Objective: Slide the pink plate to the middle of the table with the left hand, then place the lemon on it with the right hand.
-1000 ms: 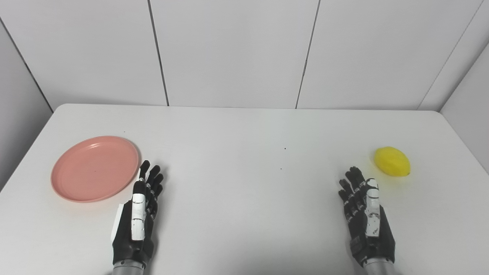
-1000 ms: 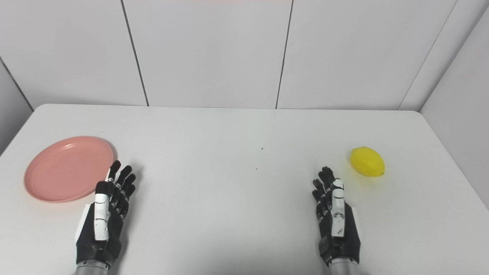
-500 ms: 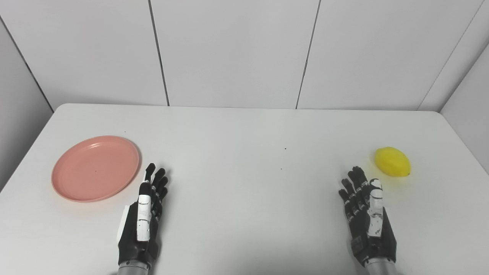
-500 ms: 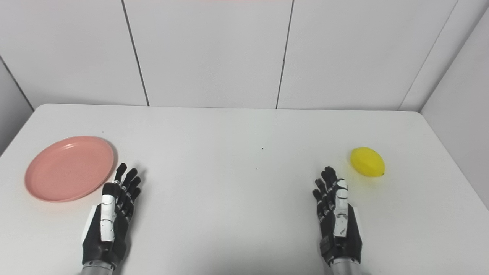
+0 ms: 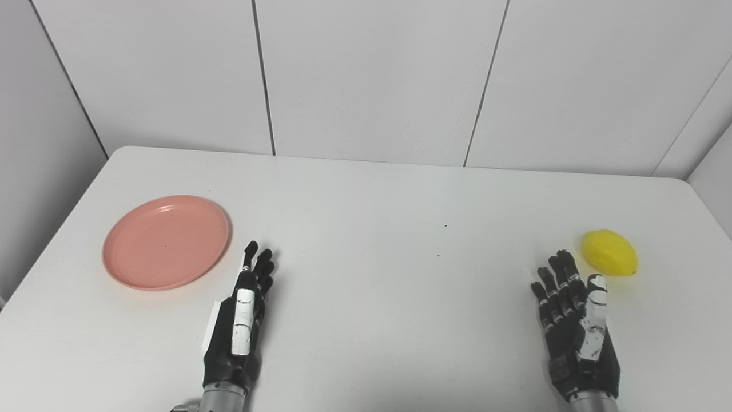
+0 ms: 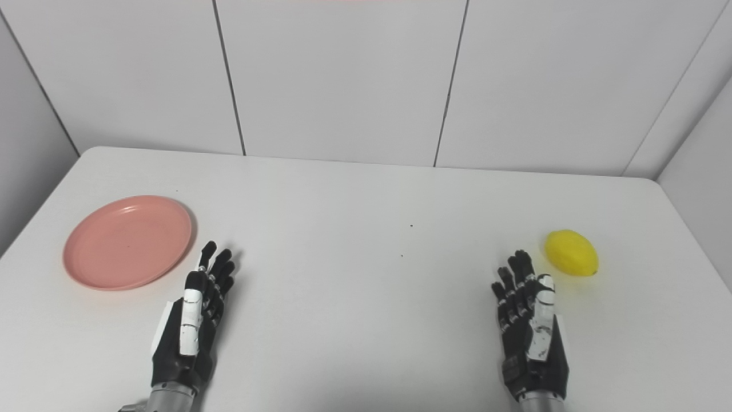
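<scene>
The plate [image 5: 166, 241] is a round, shallow, salmon-pink dish with a low raised rim, lying flat and empty on the white table [image 5: 366, 200]. Taking the plate as the landmark, the table's left edge runs near its left side and the back edge lies farther behind it. To its right stretches a broad bare tabletop, and the yellow lemon [image 5: 609, 261] lies far across it, near the right edge. The left hand [image 5: 241, 323] rests just right of the plate's near rim, not touching it, fingers straight and holding nothing. The right hand [image 5: 576, 328] lies just short of the lemon, fingers spread, empty.
</scene>
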Tool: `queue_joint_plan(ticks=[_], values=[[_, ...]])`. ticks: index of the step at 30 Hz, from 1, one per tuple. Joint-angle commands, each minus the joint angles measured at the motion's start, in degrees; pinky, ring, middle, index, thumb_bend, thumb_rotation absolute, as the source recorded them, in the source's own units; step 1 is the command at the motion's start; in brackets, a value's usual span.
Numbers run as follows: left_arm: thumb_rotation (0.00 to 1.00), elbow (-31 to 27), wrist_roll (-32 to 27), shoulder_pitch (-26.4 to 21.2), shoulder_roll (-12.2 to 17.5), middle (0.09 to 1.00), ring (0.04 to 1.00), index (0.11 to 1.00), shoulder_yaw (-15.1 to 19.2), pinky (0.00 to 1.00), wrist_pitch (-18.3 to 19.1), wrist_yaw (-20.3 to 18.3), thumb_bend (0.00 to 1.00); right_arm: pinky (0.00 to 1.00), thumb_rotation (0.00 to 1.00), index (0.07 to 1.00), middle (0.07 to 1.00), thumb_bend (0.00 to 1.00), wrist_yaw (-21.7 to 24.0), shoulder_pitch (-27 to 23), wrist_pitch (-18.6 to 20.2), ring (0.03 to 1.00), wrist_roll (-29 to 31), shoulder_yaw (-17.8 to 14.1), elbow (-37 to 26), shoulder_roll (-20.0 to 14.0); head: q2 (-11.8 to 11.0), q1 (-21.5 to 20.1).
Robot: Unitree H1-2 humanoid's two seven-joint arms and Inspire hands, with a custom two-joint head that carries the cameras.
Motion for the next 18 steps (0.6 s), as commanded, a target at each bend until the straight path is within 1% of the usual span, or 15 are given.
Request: queue_joint_plan(ticks=[1,4,5,6,7,8,11,15,18], values=[[1.00,0.8,1.1,1.9,0.0,0.963,0.970,0.983,-0.5,1.00,-1.0,0.7,0.70,1.00,0.98,0.962,0.978,0.73,0.3,0.1,-1.6,0.988,0.4,-0.5,1.5,-0.3,-0.1,0.1],[1.00,2.0,1.1,1.6,-0.1,0.962,0.967,0.982,-0.6,1.00,-1.9,1.0,0.68,1.00,0.98,0.970,0.981,0.73,0.8,-0.1,-2.7,0.991,0.2,-0.6,2.8,-0.7,-1.1,1.3],[1.00,2.3,1.1,1.5,-0.1,0.962,0.967,0.981,-0.7,1.00,-2.1,1.1,0.68,1.00,0.98,0.969,0.979,0.74,0.9,-0.2,-2.9,0.988,0.2,-0.6,3.1,-0.7,-1.1,1.3],[1.00,2.7,0.9,1.5,-0.2,0.961,0.967,0.980,-0.7,1.00,-2.4,1.2,0.68,1.00,0.98,0.969,0.978,0.74,1.0,-0.3,-3.2,0.986,0.2,-0.7,3.4,-0.8,-1.7,2.2],[1.00,3.0,0.7,1.5,-0.3,0.962,0.969,0.977,-0.8,1.00,-2.6,1.3,0.68,1.00,0.99,0.974,0.985,0.73,1.1,-0.3,-3.4,0.991,0.2,-0.7,3.7,-0.9,-1.7,2.2],[1.00,3.4,0.4,1.4,-0.4,0.962,0.970,0.976,-0.8,1.00,-2.9,1.3,0.68,1.00,1.00,0.975,0.988,0.72,1.3,-0.3,-3.5,0.993,0.3,-0.8,4.0,-1.0,-2.2,3.2],[0.98,4.3,-0.1,1.3,-0.8,0.956,0.968,0.965,-0.8,1.00,-3.3,1.5,0.67,1.00,1.00,0.986,0.999,0.71,2.2,-0.5,-4.1,1.000,1.1,-1.1,4.9,-1.4,-2.7,4.0],[0.96,4.9,0.3,1.2,-1.0,0.951,0.963,0.959,-1.0,0.99,-3.5,1.9,0.70,1.00,0.99,0.972,0.996,0.71,1.7,-0.5,-3.9,0.999,0.9,-1.2,4.7,-1.3,-2.8,4.1],[0.97,5.4,0.8,1.2,-0.8,0.954,0.964,0.962,-1.3,0.99,-4.0,2.1,0.70,1.00,0.97,0.971,0.995,0.71,1.7,-0.4,-3.8,1.000,0.8,-1.3,4.9,-1.2,-3.7,3.8]])
